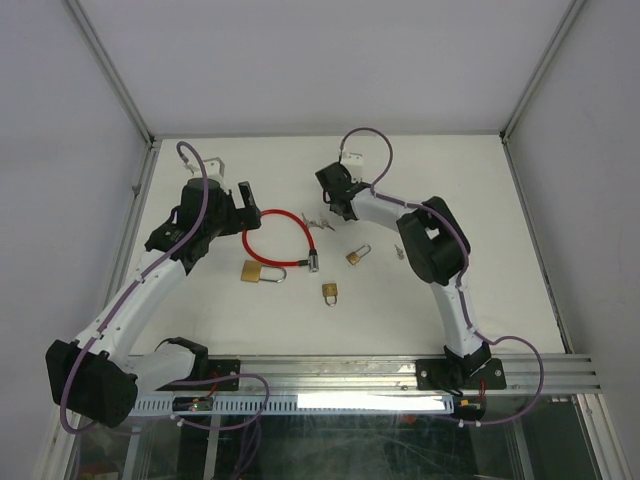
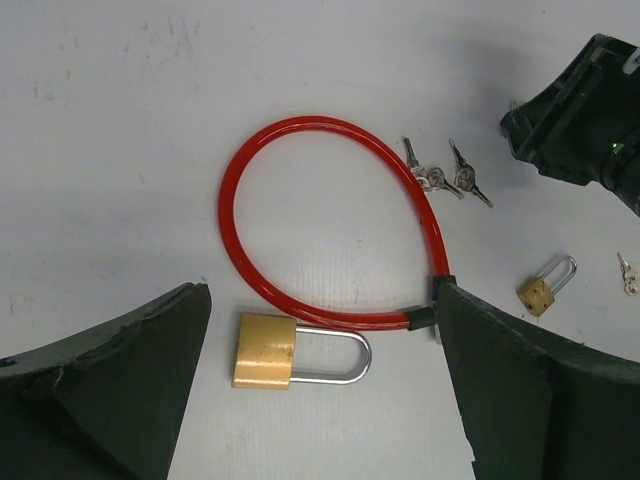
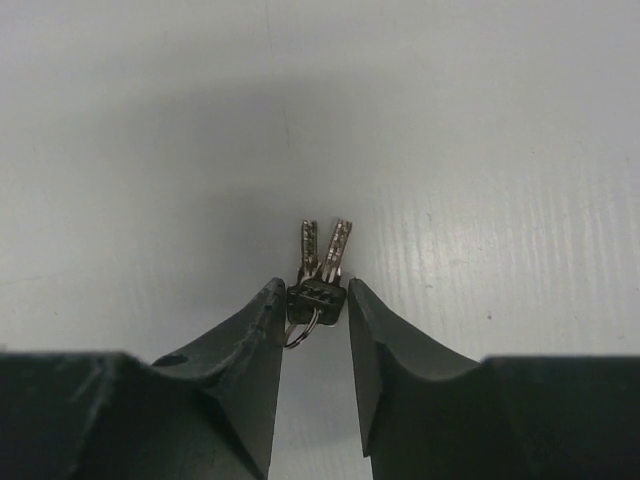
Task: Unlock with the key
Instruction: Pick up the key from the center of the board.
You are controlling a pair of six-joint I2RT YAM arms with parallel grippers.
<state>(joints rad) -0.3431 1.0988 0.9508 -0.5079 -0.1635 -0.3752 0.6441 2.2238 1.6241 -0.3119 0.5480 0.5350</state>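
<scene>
a white table (image 1: pixel 420 320) sat enclosed by pale walls (image 1: pixel 300 60), with an aluminium rail (image 1: pixel 400 372) along its near edge.

The white table (image 1: pixel 420 320) carries a red cable lock (image 1: pixel 268 233) looped near its middle, with 1 large brass padlock (image 1: pixel 260 271) just beside the loop's near edge. 2 smaller brass padlocks (image 1: pixel 358 255) (image 1: pixel 330 293) lie apart to the right. A bunch of keys (image 1: pixel 318 222) rests beside the loop, and a lone key (image 1: pixel 398 250) farther right
</scene>
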